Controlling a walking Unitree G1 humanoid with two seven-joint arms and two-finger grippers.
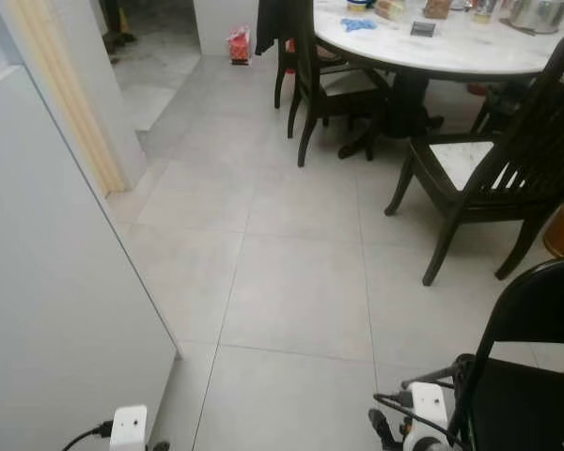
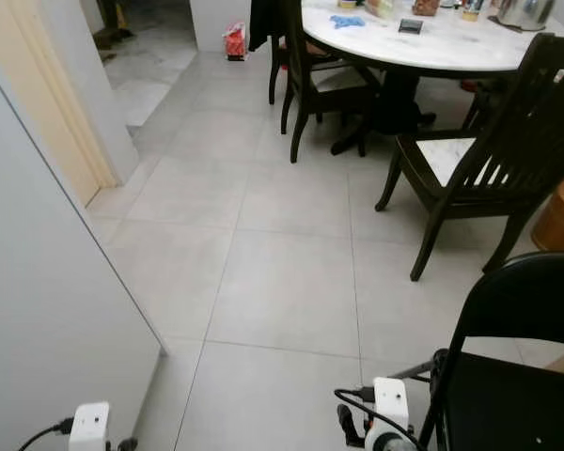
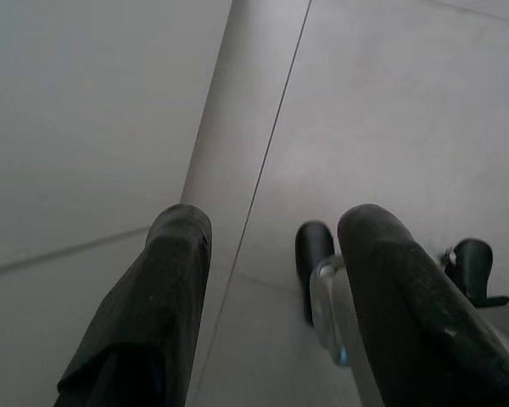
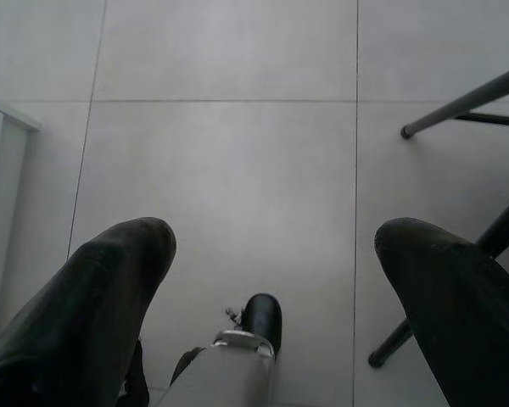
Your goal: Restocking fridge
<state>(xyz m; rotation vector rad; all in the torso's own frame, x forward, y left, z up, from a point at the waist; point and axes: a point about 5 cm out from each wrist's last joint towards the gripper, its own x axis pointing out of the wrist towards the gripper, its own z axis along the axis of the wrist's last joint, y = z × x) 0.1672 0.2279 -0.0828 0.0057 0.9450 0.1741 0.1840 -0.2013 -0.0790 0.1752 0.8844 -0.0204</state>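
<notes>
Open grey tiled floor (image 1: 291, 282) runs ahead between a white panel (image 1: 47, 310), probably the fridge side, on the left and a black folding chair (image 1: 531, 376) on the right. Dark wooden chairs (image 1: 493, 178) ring the round marble counter (image 1: 451, 47) beyond. Left end effector (image 3: 267, 288) and right end effector (image 4: 271, 280) hang over the floor, fingers spread, empty.

Open tiled floor (image 1: 291, 282) lies ahead of both pincers, hemmed by a white panel (image 1: 47, 310) beside the left pincer (image 3: 267, 254) and a black folding chair (image 1: 531, 366) beside the right pincer (image 4: 276, 254), with dark wooden chairs (image 1: 489, 178) farther ahead.
</notes>
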